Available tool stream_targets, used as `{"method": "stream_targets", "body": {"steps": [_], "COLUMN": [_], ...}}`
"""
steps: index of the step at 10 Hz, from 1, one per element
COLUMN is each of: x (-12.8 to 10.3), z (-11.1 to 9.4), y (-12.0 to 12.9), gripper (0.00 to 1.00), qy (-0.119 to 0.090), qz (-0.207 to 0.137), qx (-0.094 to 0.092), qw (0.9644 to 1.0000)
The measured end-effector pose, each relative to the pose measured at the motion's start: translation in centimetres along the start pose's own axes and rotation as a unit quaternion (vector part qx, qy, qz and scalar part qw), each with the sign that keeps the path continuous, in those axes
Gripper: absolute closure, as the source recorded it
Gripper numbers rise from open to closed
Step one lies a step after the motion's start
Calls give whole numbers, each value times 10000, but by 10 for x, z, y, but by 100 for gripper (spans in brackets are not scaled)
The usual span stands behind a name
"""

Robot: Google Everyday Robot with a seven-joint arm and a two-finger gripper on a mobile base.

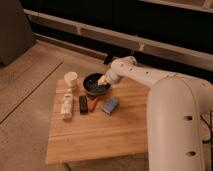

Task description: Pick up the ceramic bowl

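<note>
Warm, dim indoor lighting; the wooden table (100, 130) and the white arm (150, 80) are the brightest surfaces, the background wall falling to near black. Soft blur throughout, with no crisp edges. The gripper (103, 80), above the ceramic bowl (95, 84), shows a faint highlight on the bowl's glossy interior

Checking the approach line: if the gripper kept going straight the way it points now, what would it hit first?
Most likely the ceramic bowl. The gripper points down and left over the bowl's right side, so its inside or near rim comes first, though depth is hard to judge from this one view.
</note>
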Motion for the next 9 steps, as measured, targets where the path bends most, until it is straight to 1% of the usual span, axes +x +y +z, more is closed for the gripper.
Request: {"method": "stream_targets", "body": {"steps": [1, 3, 4, 5, 6, 7, 9], "x": [0, 2, 4, 6, 5, 3, -4], "z": [8, 26, 32, 37, 40, 40, 35], "y": [-3, -9, -11, -14, -16, -18, -21], "gripper": [35, 35, 37, 45, 56, 66, 87], "qy": [100, 378, 498, 625, 696, 718, 654], "qz": [10, 53, 74, 90, 105, 118, 169], "qx": [70, 244, 308, 369, 428, 479, 549], "qw": [9999, 9990, 9983, 9973, 9966, 9962, 9962]}}
